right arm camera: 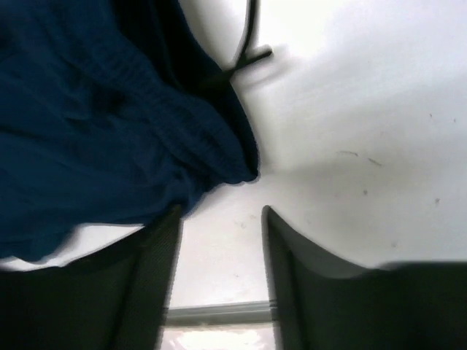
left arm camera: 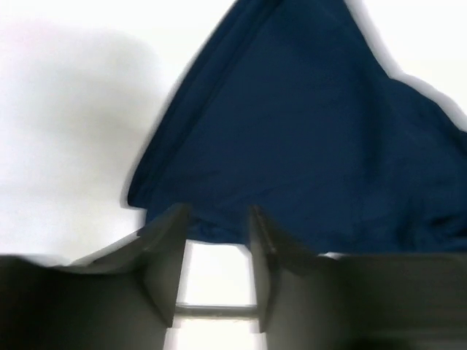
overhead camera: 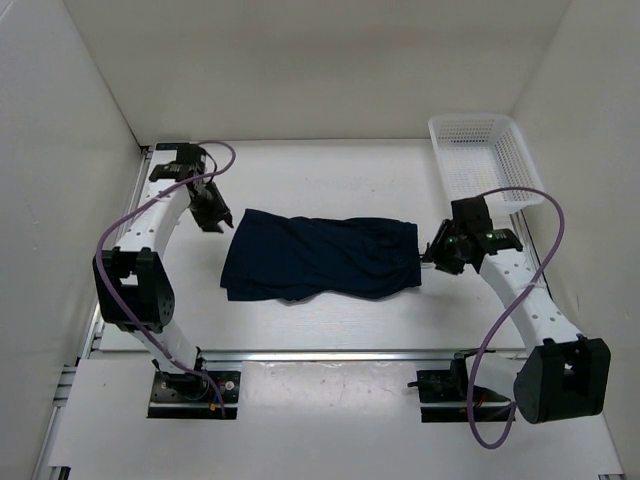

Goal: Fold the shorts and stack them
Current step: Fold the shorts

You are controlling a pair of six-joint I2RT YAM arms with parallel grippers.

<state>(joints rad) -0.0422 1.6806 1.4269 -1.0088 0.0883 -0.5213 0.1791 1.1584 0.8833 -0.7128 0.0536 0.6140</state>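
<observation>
The dark navy shorts lie folded in half lengthwise across the middle of the table, the gathered waistband on the right. My left gripper is open and empty just off their left edge; in the left wrist view its tips hover at the hem of the shorts. My right gripper is open and empty just off the right edge; in the right wrist view the waistband corner lies in front of the jaws, with the thin drawstring trailing onto the table.
A white plastic mesh basket stands at the back right against the wall. White walls enclose the table on the left, back and right. The arm bases sit along the near edge.
</observation>
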